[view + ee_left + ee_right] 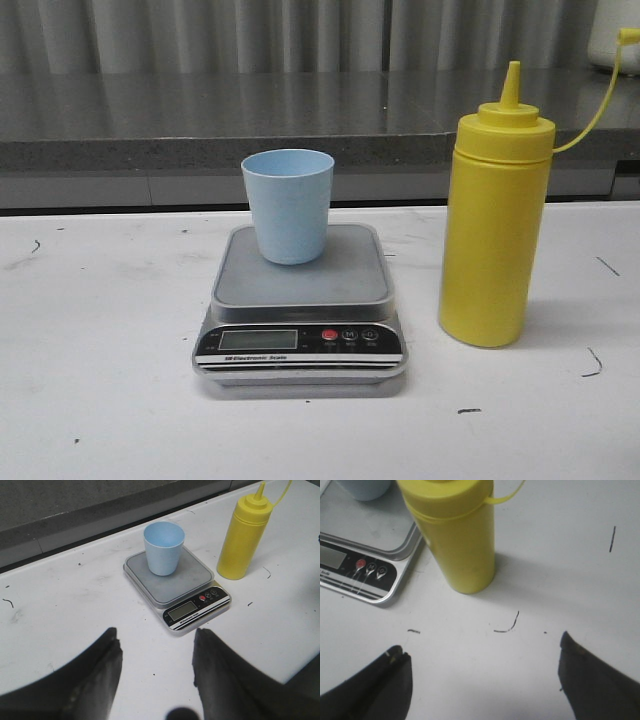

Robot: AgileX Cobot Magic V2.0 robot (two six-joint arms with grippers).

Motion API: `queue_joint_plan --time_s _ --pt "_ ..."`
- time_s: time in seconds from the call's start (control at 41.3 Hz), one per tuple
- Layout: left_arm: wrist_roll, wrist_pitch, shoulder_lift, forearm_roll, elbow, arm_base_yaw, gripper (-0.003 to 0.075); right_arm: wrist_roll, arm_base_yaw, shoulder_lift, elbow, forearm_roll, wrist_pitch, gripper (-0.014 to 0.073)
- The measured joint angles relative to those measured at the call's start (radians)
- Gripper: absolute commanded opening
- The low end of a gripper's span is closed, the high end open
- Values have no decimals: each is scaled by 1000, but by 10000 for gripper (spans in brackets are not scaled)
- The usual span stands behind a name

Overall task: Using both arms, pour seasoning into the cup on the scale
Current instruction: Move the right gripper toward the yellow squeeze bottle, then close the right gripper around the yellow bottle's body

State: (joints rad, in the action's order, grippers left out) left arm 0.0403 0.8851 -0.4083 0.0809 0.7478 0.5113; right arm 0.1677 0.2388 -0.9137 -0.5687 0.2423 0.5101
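Note:
The light blue cup [289, 204] stands upright on the silver-grey scale [300, 340] in the middle of the white table. The yellow seasoning bottle [493, 225] stands upright just right of the scale, its cap strap arching to the right. Neither gripper shows in the front view. My left gripper [156, 650] is open and empty, over the table in front of the scale [192, 611], with the cup [163, 548] and bottle [244, 536] beyond. My right gripper [482, 652] is open wide and empty, short of the bottle [455, 535], beside the scale [370, 575].
A dark grey counter ledge [200, 120] runs along the back of the table. Small dark marks dot the white tabletop [100, 400]. A white object [615, 35] sits at the far right on the ledge.

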Motion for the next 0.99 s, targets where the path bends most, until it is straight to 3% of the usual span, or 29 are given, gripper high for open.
queue_joint_plan --time_s 0.412,0.993 --pt "0 0 0 0 0 0 337 -2 201 -197 266 30 -721 615" --pt "0 0 0 0 0 0 337 -181 213 -667 272 -68 -1438 615"
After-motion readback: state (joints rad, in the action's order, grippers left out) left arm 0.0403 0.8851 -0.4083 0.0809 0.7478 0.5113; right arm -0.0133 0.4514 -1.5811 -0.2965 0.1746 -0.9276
